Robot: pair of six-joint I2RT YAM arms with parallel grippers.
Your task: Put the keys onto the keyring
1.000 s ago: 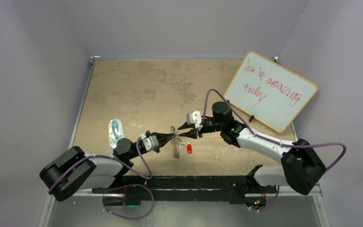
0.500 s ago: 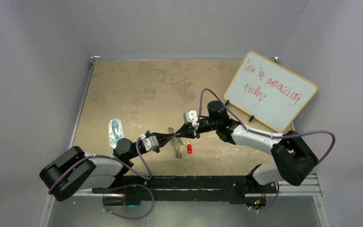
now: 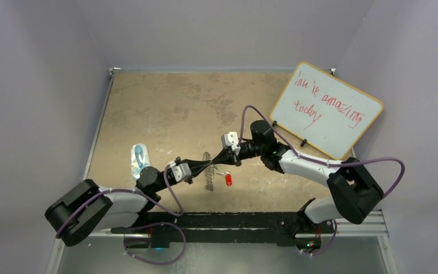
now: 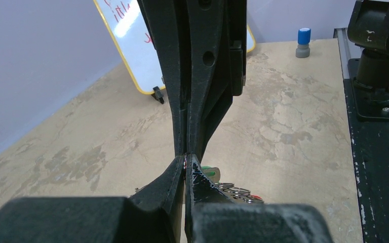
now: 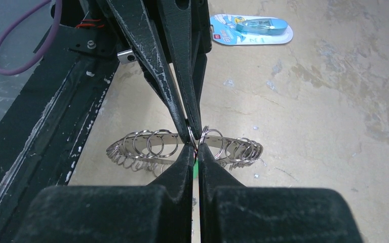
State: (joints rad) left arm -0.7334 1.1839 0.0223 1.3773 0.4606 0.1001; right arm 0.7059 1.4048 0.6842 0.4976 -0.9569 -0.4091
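Bench: mottled tan top, walled on three sides by pale lilac panels.

Whiteboard: yellow-framed, red handwriting, propped tilted at the far right corner.

Arms: two, black and white with purple cables, reaching inward from a black rail at the near edge; their tips meet over the middle of the bench.

Plastic pack: clear, bluish, lying flat by the left arm's elbow, well apart from the meeting point.

Keyring: large silvery ring fringed with small wire loops, held edge-on off the bench between the two arms.

Left end effector: fingers pressed together, pinching the ring's rim among the loops.

Right end effector: fingers pressed together, tip to tip with the left one, at a small loop on the rim; whether it grips that loop cannot be told.

Red-headed key: lying on the bench just beside the ring, on its right.

Green-headed key: only the green head shows, directly under the touching fingertips and beside the loops.
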